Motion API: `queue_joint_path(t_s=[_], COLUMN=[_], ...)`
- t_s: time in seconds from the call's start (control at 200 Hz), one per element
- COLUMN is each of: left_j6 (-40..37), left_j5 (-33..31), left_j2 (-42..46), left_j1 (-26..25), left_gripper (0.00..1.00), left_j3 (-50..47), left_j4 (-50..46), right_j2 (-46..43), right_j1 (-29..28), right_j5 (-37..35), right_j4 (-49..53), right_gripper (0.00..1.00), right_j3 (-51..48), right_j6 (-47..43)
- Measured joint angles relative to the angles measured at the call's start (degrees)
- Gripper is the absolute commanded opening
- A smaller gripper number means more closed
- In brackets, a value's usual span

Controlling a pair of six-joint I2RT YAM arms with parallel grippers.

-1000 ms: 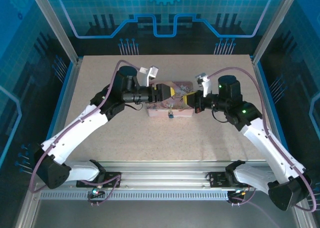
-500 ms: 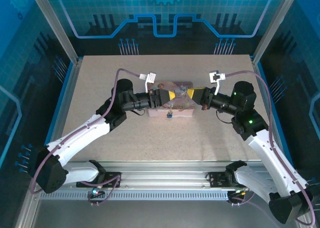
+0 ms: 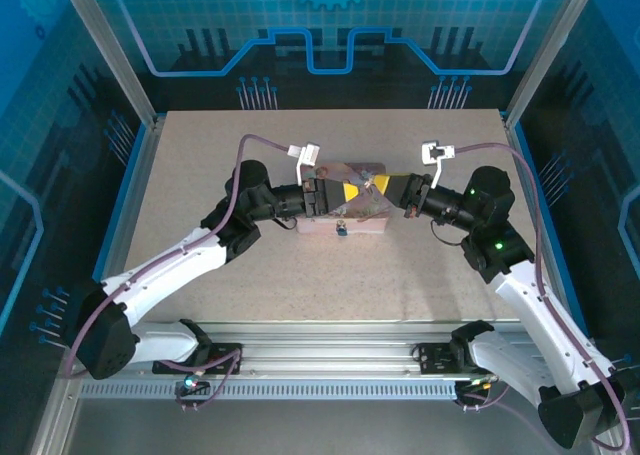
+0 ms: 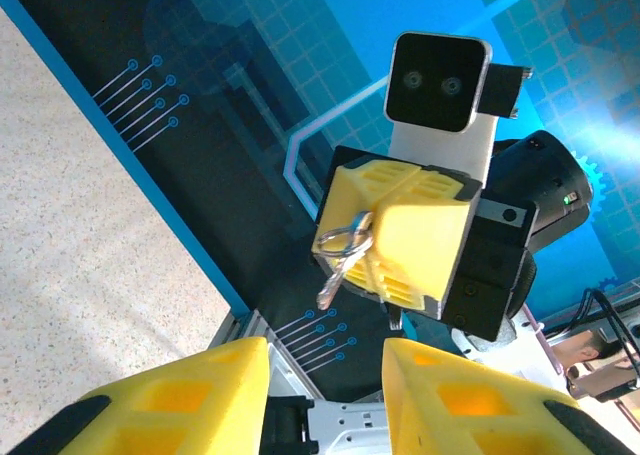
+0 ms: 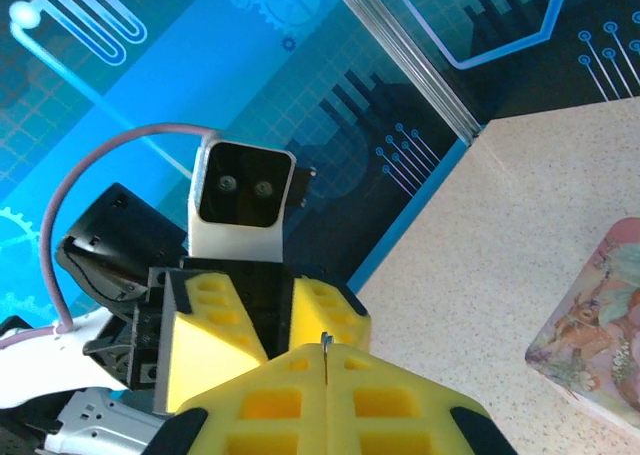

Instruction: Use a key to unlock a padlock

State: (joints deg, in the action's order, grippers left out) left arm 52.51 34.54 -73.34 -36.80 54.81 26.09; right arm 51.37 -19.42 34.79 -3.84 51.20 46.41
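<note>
Jaws of the right gripper [image 3: 386, 186] pinch the key [image 4: 332, 277], facing the left gripper's [image 3: 351, 190] spread jaws over the pink box [image 3: 315, 223].

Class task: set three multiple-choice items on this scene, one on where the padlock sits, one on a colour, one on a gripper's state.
1. Where is the padlock? A at the near edge of the pink box; B at the table's far corner; C in the left gripper.
2. The gripper fingers are: A red; B yellow; C green.
3. The right gripper is: A wide open; B shut on the key; C shut on the padlock.
Answers: A, the top view shows it against the box's near side; B, both wrist views show yellow; B, the key hangs pinched between its closed fingers.
</note>
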Motion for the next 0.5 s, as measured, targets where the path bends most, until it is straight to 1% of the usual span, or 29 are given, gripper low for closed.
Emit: queue_joint_path(t_s=[0.055,0.29,0.41,0.5], left_j6=[0.0,0.0,-0.1,-0.1], left_j5=[0.2,0.9,1.2,1.3], left_j2=[-0.2,-0.7,-0.8,-1.0], left_j1=[-0.2,-0.6,-0.6,-0.6], left_gripper=[0.33,0.33,0.32,0.33], left_j3=[0.2,1.0,1.4,1.8], left_j4=[0.0,0.4,0.4,0.4], right_j2=[0.0,0.1,0.6,0.6], right_j1=[0.0,0.0,0.0,0.0], right_j5=[0.2,1.1,1.7,1.8], right_j4=[-0.5,-1.8,-1.7,-1.8], right_gripper=[0.00,0.00,0.00,0.00], right_j3=[0.0,-1.2,-2.2,-2.5], right_j6=[0.4,1.2,1.4,1.4])
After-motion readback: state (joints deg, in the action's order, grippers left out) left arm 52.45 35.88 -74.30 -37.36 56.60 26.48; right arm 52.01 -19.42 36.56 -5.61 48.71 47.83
